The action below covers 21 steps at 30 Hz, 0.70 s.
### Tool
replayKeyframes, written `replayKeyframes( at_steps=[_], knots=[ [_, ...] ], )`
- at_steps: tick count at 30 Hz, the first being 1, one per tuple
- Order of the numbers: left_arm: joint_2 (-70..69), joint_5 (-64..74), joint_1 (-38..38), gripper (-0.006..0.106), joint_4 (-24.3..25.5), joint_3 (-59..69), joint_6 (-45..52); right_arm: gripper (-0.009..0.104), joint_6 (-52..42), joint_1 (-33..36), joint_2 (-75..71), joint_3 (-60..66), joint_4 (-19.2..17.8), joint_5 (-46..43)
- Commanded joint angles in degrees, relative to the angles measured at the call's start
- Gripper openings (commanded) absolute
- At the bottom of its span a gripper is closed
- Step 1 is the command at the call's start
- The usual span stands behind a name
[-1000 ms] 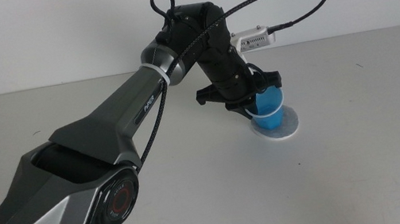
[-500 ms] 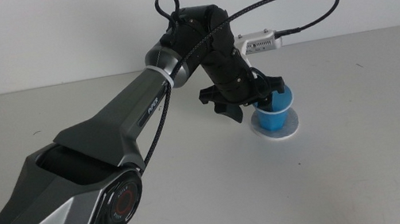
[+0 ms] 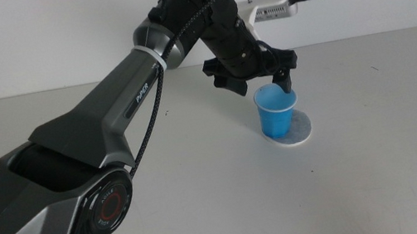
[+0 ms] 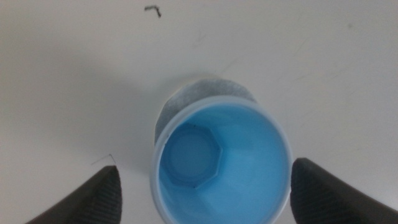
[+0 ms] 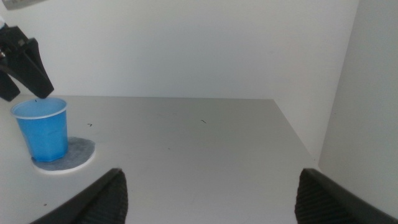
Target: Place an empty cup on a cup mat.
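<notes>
The left gripper (image 3: 269,87) hangs just above the cup (image 3: 277,112), jaws spread wide and clear of the cup's rim on either side. The cup stands upright on the cup mat (image 3: 301,130), which lies on the table (image 3: 383,156). The right gripper (image 5: 208,198) waits well away from the cup, jaws wide apart.

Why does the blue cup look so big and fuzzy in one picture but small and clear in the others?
In the left wrist view the camera hangs right above the cup, so it fills the frame and the left gripper jaws blur at the edges. The middle view and right wrist view sit farther off, showing cup and cup mat crisply, with soft shadows.
</notes>
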Motion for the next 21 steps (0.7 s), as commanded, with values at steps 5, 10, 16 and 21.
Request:
replayKeyframes(
  at_steps=[5,10,16,21],
  knots=[
    [-9.07,-3.54,-0.31,0.092,-1.89,-1.85,1.72,0.094,-0.29,0.03,-1.49,-0.48,-0.79,-4.3],
    [-13.04,-2.92,-0.13,0.092,-4.08,-1.85,1.65,0.094,-0.29,0.03,-1.49,-0.48,-0.79,-4.3],
    [-19.54,-2.63,0.79,0.092,-4.11,-1.85,5.59,0.094,-0.29,0.03,-1.49,-0.48,-0.79,-4.3],
    [-25.97,-0.57,2.77,0.092,-4.43,-1.85,10.95,0.094,-0.29,0.03,-1.49,-0.48,-0.79,-4.3]
  ],
)
